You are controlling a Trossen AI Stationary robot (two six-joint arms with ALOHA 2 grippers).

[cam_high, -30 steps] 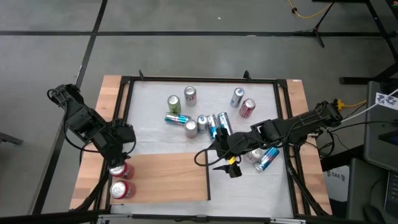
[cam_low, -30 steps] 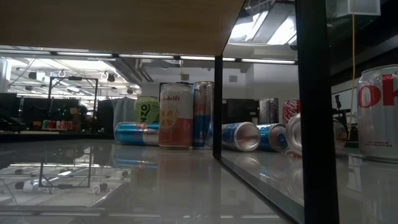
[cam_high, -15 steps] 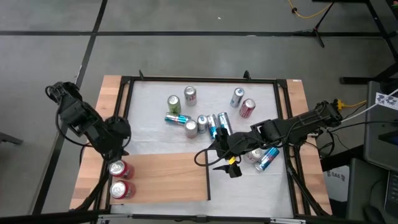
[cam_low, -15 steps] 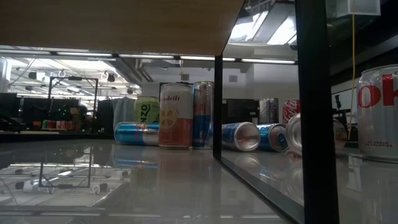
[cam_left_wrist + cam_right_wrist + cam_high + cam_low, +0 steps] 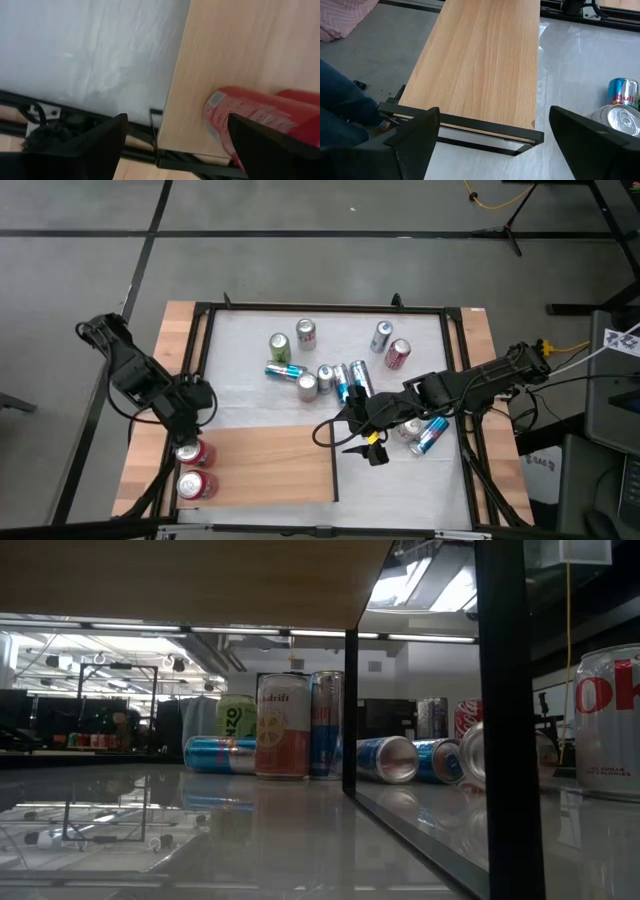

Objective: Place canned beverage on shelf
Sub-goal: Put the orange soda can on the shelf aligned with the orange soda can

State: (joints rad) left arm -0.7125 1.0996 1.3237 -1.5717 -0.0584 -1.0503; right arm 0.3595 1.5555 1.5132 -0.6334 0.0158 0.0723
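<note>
Two red cans stood on the shelf (image 5: 265,463).
Left gripper (image 5: 190,420) hovered open at the cans' (image 5: 192,469) twelve o'clock; right gripper (image 5: 352,428), fingers spread, empty, waited at the shelf's three o'clock.

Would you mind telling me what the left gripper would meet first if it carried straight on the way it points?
Probably a red can: the left gripper is open, aimed at the shelf's edge, with the can just inside one finger. Depth is unclear.

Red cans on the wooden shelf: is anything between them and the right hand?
No, only bare shelf lies between the red cans and the right hand, as the high view shows.
</note>
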